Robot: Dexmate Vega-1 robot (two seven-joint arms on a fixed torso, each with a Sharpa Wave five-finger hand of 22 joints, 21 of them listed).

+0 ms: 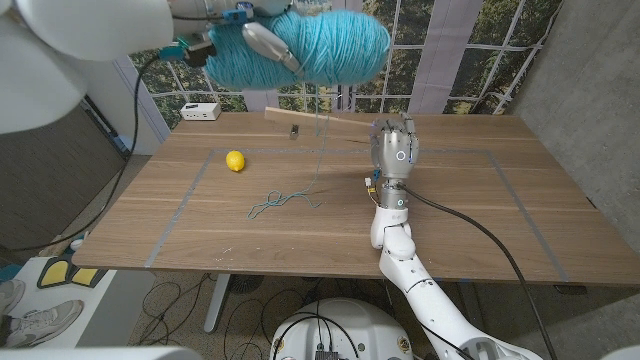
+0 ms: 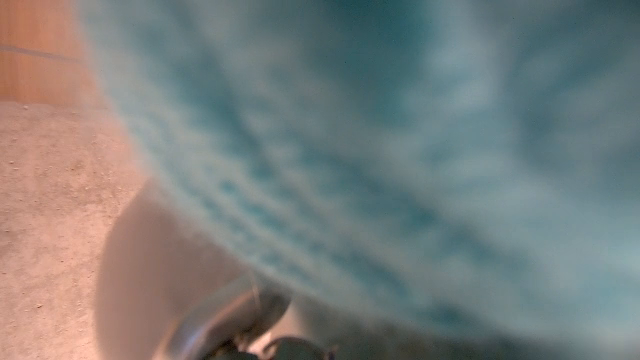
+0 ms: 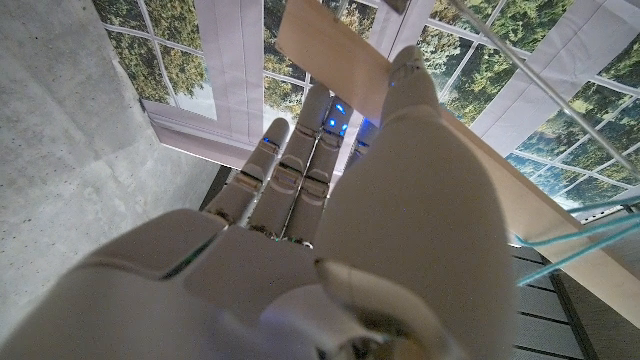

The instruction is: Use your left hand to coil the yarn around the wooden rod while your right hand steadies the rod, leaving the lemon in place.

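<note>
High above the table, close to the head camera, my left hand (image 1: 262,42) grips a big teal yarn ball (image 1: 310,45). The ball (image 2: 400,150) is a blur against the left wrist camera, with one finger (image 2: 220,318) beside it. A thin strand (image 1: 319,130) drops from the ball past the wooden rod (image 1: 320,120). Its loose end (image 1: 280,200) lies curled on the table. The rod is raised at the table's far side, its right end held by my right hand (image 1: 397,150). The right wrist view has the rod (image 3: 330,50) between my hand's (image 3: 330,230) thumb and fingers. A lemon (image 1: 235,160) sits left of the rod.
A white box (image 1: 200,111) stands at the table's (image 1: 480,220) back left corner. Grey tape lines (image 1: 185,205) mark a rectangle on the wood. A small dark piece (image 1: 293,128) sits under the rod's left part. Windows stand behind the table.
</note>
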